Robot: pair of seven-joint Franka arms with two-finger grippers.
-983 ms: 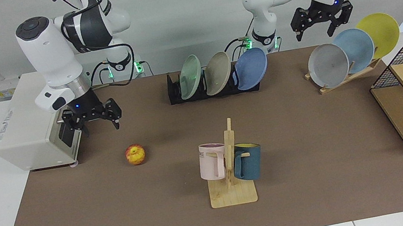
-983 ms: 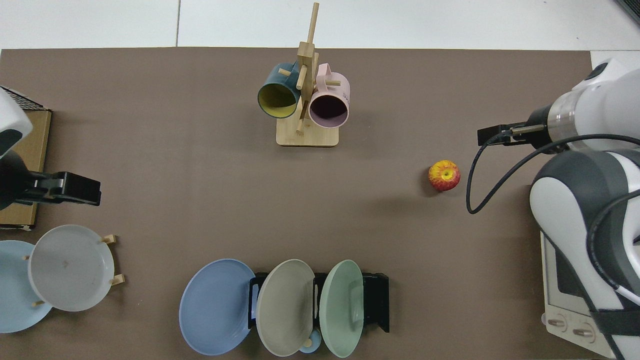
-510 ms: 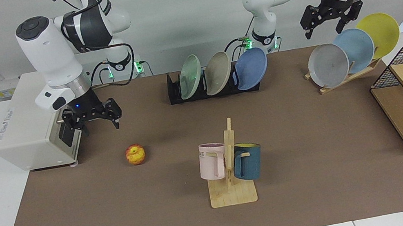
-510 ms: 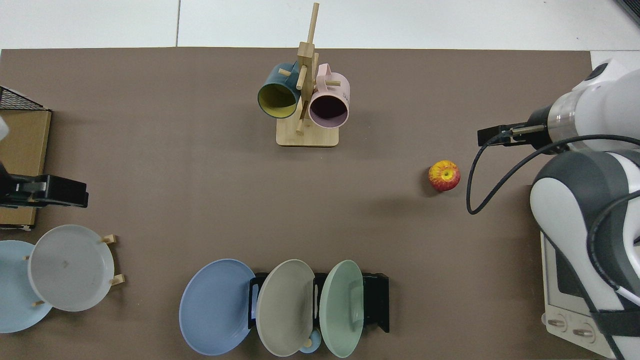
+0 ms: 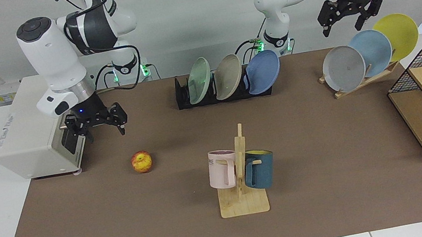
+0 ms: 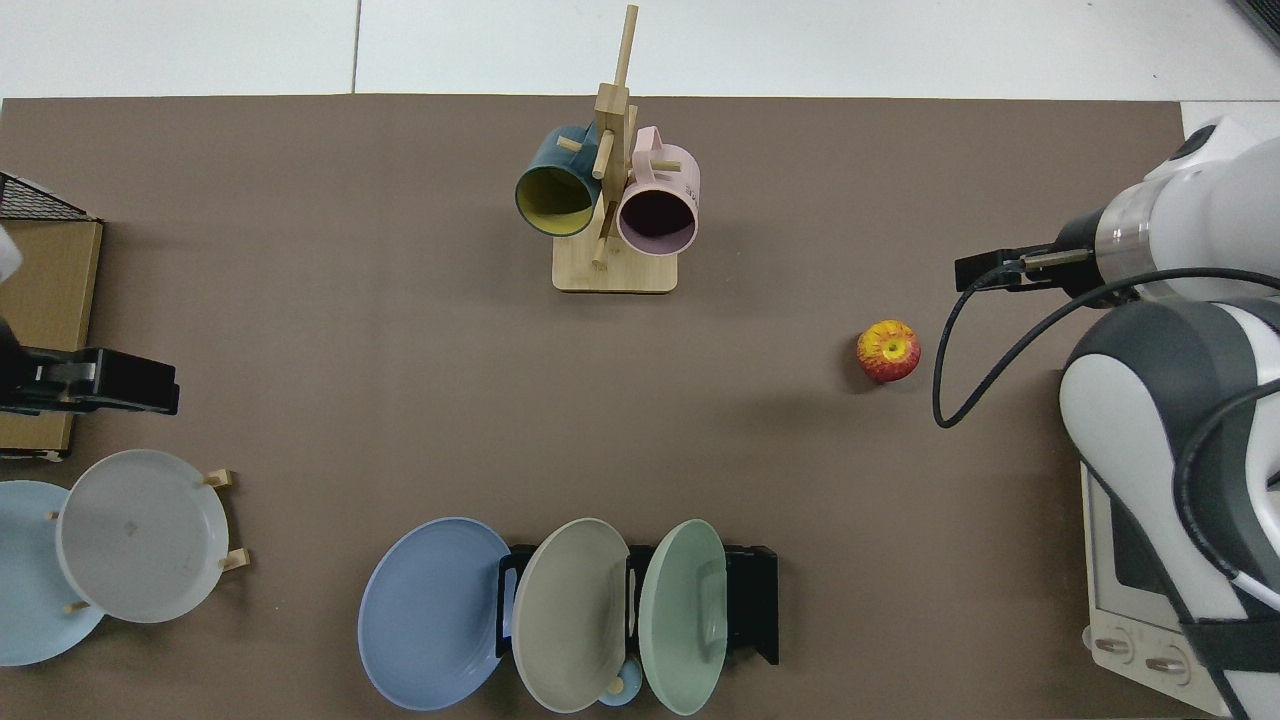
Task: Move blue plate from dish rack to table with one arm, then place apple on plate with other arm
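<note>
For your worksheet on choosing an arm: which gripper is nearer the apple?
Right. The right gripper hangs open just above and behind the apple. The left gripper, also open, is far across the table, above the wooden plate stand.

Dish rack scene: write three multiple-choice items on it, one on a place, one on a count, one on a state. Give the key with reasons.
1. Where is the blue plate?
A. flat on the table
B. in the dish rack
C. in a gripper

2. How many plates stand in the dish rack?
A. two
B. three
C. five

3. What is the right gripper doing?
A. hovering open, empty
B. gripping the apple
C. gripping a mug

Key: 1 B, it leans at the rack's end. 2 B, green, beige and blue plates. 3 A, its fingers are spread above the table, the apple lying apart from it.
</note>
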